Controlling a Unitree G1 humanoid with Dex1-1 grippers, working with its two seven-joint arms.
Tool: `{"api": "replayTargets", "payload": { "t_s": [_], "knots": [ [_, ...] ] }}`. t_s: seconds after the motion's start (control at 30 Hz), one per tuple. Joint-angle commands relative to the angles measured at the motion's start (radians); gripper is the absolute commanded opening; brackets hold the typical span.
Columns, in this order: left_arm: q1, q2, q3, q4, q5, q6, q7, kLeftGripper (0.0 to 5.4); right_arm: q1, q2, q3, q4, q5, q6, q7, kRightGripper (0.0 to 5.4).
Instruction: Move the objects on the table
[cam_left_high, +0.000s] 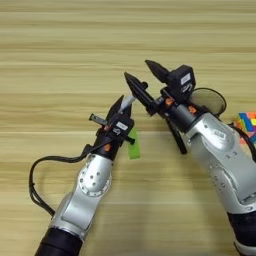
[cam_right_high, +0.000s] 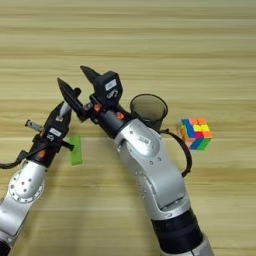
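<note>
- Objects on the wooden table (cam_left_high: 60, 60) sit near the two arms: a white marker (cam_left_high: 127, 103), a small green bar (cam_left_high: 133, 143), a black marker (cam_left_high: 176, 136), a multicolour puzzle cube (cam_right_high: 195, 133) and a dark cup (cam_right_high: 149, 110).
- White marker, a slim cylinder, is gripped between the black fingers of the left gripper (cam_left_high: 122, 106); its pale body and black cap show, tilted up toward the right gripper.
- Green bar, flat and rectangular, lies on the wood just beside the left gripper's wrist, on its right side.
- Right gripper (cam_left_high: 149, 77) hangs above the table with its two pointed black fingers spread wide and the white marker's black cap between them, not gripped; the lower finger's tip sits close to the white marker's end.
- Black marker, thin and dark, lies on the table partly hidden beneath the right forearm.
- Cup, round with a dark see-through wall, stands upright behind the right arm, between it and the cube.
- Cube, with glossy tiles of orange, yellow, blue, green and red, rests well to the right of the cup.
- Table is light brown with long horizontal grain stripes; both arms wear smooth silver shells with black joints and orange tabs.
</note>
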Motion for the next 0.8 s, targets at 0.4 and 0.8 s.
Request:
{"api": "replayTargets", "payload": {
  "t_s": [0.4,0.8],
  "knots": [
    [0.07,-0.003,0.036,-0.104,-0.109,0.041,-0.064,0.69,0.07,-0.076,-0.233,-0.059,0.025,-0.065,-0.018,4.7],
    [0.139,-0.02,0.078,-0.198,-0.195,0.19,-0.116,0.69,0.056,-0.169,-0.404,0.215,-0.151,-0.247,-0.129,5.4]
  ]
}}
